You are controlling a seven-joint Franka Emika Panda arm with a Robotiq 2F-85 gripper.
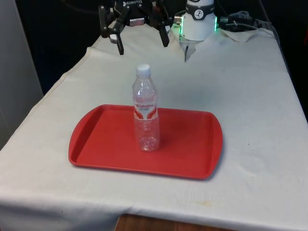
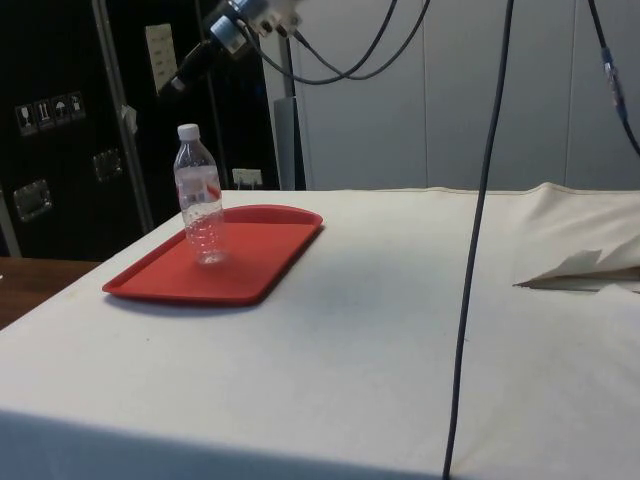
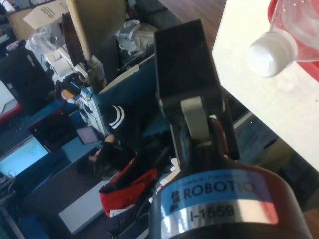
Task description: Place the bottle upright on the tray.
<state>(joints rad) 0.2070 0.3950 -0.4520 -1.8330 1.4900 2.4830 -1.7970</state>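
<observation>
A clear plastic bottle [image 1: 146,113] with a white cap and a red label stands upright on the red tray [image 1: 192,149], near the tray's middle in the front view. In the side view the bottle [image 2: 200,200] stands near the tray's [image 2: 260,260] middle. My gripper [image 1: 142,42] hangs open and empty, above the tray, just over the bottle and apart from it. From the side, the gripper [image 2: 180,78] is above the bottle. The wrist view has one black finger [image 3: 187,69], with the bottle's cap [image 3: 271,54] off to one side.
The white cloth is creased and bunched at the far right corner [image 1: 245,29]. A folded flap of cloth [image 2: 580,268] lies on the table in the side view. A black cable [image 2: 480,230] hangs down in front of the side camera.
</observation>
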